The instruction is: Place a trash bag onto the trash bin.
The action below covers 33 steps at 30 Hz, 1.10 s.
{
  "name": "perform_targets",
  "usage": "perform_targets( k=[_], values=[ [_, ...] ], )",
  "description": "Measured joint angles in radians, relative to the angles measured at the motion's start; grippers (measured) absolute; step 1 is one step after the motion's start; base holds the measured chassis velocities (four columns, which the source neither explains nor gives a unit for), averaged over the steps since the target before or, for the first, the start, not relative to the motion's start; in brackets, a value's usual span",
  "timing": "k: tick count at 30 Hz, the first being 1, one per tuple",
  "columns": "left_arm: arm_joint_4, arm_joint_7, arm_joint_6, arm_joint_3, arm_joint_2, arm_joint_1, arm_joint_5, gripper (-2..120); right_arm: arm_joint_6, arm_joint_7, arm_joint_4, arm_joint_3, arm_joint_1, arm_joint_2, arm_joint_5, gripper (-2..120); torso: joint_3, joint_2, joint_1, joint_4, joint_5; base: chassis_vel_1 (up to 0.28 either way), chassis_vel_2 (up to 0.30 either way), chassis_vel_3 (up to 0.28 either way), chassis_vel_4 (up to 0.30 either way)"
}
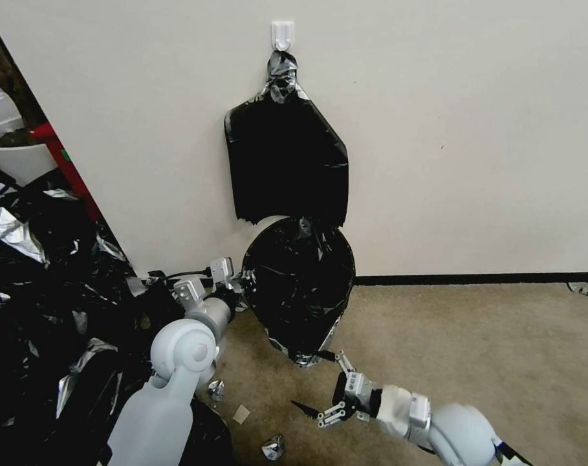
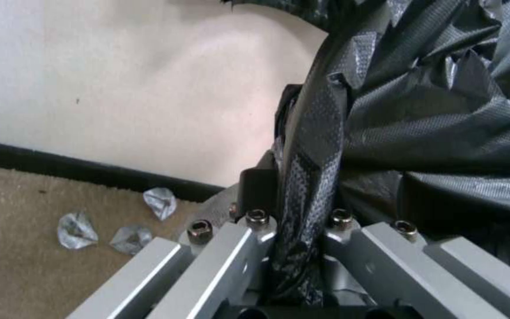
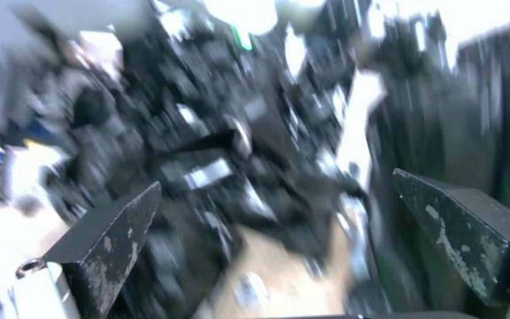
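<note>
Trash bag (image 1: 300, 285) covers the tilted bin against the wall, its left edge pinched by the outstretched left pincer (image 1: 242, 279). Right pincer (image 1: 329, 391) hovers low over the carpet, fingers spread.

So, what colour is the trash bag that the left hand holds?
Glossy black with a silvery sheen; the trash bag, pinched in the left hand, shows best in the left wrist view.

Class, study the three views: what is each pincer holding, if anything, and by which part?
The left pincer is shut on the trash bag, pinching a fold at the bag's left edge. The right pincer is open over the carpet and holds nothing.
</note>
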Motion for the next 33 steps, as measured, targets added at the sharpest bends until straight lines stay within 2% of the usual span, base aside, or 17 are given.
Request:
perform_targets(
  k=[1, 2, 3, 4, 5, 7, 8, 11, 13, 14, 16, 17, 20, 21, 25, 28, 33],
  values=[
    [0.000, 0.000, 0.000, 0.000, 0.000, 0.000, 0.000, 3, 0.000, 0.000, 0.000, 0.000, 0.000, 0.000, 0.000, 100, 0.000, 0.000, 0.000, 0.0000, 0.0000, 0.000, 0.000, 0.000, 0.000],
    [0.009, 0.007, -0.020, 0.010, -0.001, 0.005, 0.021, 3, 0.002, -0.056, 0.029, 0.009, 0.013, 0.001, 0.112, 100, 0.000, 0.000, 0.000, -0.0001, 0.0000, 0.000, 0.000, 0.000, 0.000],
    [0.014, 0.019, -0.037, 0.019, -0.002, 0.014, 0.046, 3, -0.001, -0.032, 0.047, -0.003, 0.022, 0.000, 0.169, 100, 0.000, 0.000, 0.000, 0.0000, -0.0001, 0.000, 0.000, 0.000, 0.000],
    [0.019, 0.032, -0.067, 0.038, -0.008, 0.030, 0.093, 3, -0.019, 0.097, 0.078, -0.038, 0.039, 0.002, 0.242, 100, 0.000, 0.000, 0.000, 0.0002, -0.0001, 0.000, 0.000, 0.000, 0.000],
    [0.019, 0.032, -0.067, 0.038, -0.008, 0.030, 0.093, 3, -0.019, 0.097, 0.078, -0.038, 0.039, 0.002, 0.242, 100, 0.000, 0.000, 0.000, 0.0002, -0.0001, 0.000, 0.000, 0.000, 0.000],
    [0.019, 0.038, -0.108, 0.067, -0.027, 0.060, 0.164, 3, -0.133, 0.397, 0.131, -0.106, 0.065, 0.017, 0.288, 98, 0.000, 0.000, 0.000, 0.0001, -0.0002, 0.000, 0.000, 0.000, 0.000],
    [0.019, 0.038, -0.108, 0.067, -0.027, 0.060, 0.164, 3, -0.133, 0.397, 0.131, -0.106, 0.065, 0.017, 0.288, 98, 0.000, 0.000, 0.000, 0.0001, -0.0002, 0.000, 0.000, 0.000, 0.000],
    [0.015, 0.077, -0.183, 0.089, -0.045, 0.107, 0.268, 3, -0.282, 0.794, 0.180, -0.210, 0.121, 0.047, 0.423, 91, 0.000, 0.000, 0.000, 0.0002, -0.0002, 0.000, 0.000, 0.000, 0.000],
    [0.013, 0.085, -0.198, 0.091, -0.047, 0.115, 0.285, 3, -0.298, 0.851, 0.184, -0.222, 0.130, 0.052, 0.445, 88, 0.000, 0.000, 0.000, 0.0003, -0.0001, 0.000, 0.000, 0.000, 0.000],
    [0.010, 0.101, -0.234, 0.095, -0.050, 0.136, 0.321, 3, -0.346, 1.028, 0.196, -0.255, 0.159, 0.071, 0.509, 81, 0.000, 0.000, 0.000, 0.0001, 0.0000, 0.000, 0.000, 0.000, 0.000],
    [0.009, 0.124, -0.281, 0.096, -0.050, 0.155, 0.354, 3, -0.410, 1.224, 0.205, -0.292, 0.200, 0.096, 0.568, 73, 0.000, 0.000, 0.000, 0.0001, -0.0002, 0.000, 0.000, 0.000, 0.000],
    [0.009, 0.124, -0.281, 0.096, -0.050, 0.155, 0.354, 3, -0.410, 1.224, 0.205, -0.292, 0.200, 0.096, 0.568, 73, 0.000, 0.000, 0.000, 0.0001, -0.0002, 0.000, 0.000, 0.000, 0.000],
    [0.006, 0.149, -0.326, 0.093, -0.050, 0.170, 0.371, 3, -0.471, 1.386, 0.194, -0.324, 0.241, 0.128, 0.595, 63, 0.000, 0.000, 0.000, 0.0003, -0.0001, 0.000, 0.000, 0.000, 0.000],
    [0.002, 0.171, -0.355, 0.092, -0.050, 0.184, 0.379, 3, -0.512, 1.504, 0.158, -0.351, 0.276, 0.156, 0.602, 54, 0.000, 0.000, 0.000, 0.0002, -0.0001, 0.000, 0.000, 0.000, 0.000],
    [-0.002, 0.190, -0.381, 0.091, -0.051, 0.195, 0.395, 3, -0.539, 1.589, 0.124, -0.370, 0.302, 0.181, 0.603, 45, 0.000, 0.000, 0.000, 0.0001, -0.0001, 0.000, 0.000, 0.000, 0.000],
    [-0.003, 0.216, -0.407, 0.092, -0.056, 0.208, 0.426, 3, -0.579, 1.657, 0.081, -0.390, 0.329, 0.207, 0.596, 30, 0.000, 0.000, 0.000, 0.0000, -0.0001, 0.000, 0.000, 0.000, 0.000],
    [-0.003, 0.231, -0.420, 0.096, -0.061, 0.215, 0.457, 3, -0.604, 1.673, 0.044, -0.398, 0.352, 0.213, 0.578, 15, 0.000, 0.000, 0.000, 0.0001, -0.0001, 0.000, 0.000, 0.000, 0.000]
  ],
)
